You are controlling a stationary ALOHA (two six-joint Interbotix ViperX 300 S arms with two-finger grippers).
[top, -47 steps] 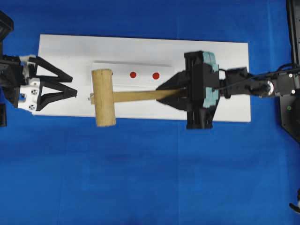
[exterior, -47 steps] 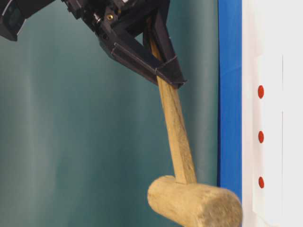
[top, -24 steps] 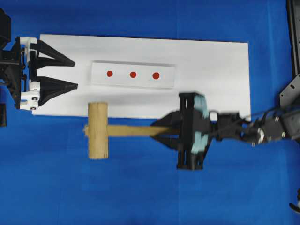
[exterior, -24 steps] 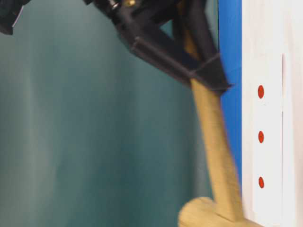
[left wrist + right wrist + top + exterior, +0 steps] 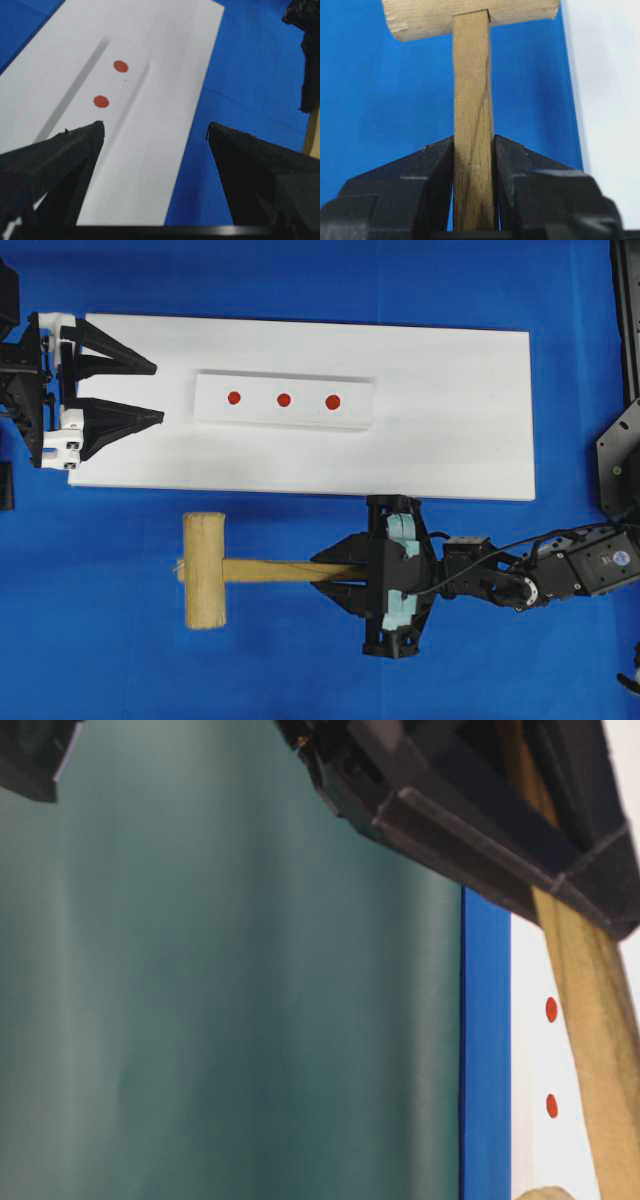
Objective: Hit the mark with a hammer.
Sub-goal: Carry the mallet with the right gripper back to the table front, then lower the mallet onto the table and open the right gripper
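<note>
One second ago hammer [image 5: 205, 570] head hung over white board [image 5: 450, 440], beside red marks [image 5: 283, 399]. Now right gripper [image 5: 325, 571], clamped on handle, has carried it off board's near edge onto blue cloth [image 5: 120, 640]. Left gripper [image 5: 155, 392] open, empty, at board's left end. Strike looks finished or must restart.

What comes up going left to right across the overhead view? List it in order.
left gripper → hammer head → three red dots on the white strip → right gripper clamping the hammer handle → right arm's wrist
</note>
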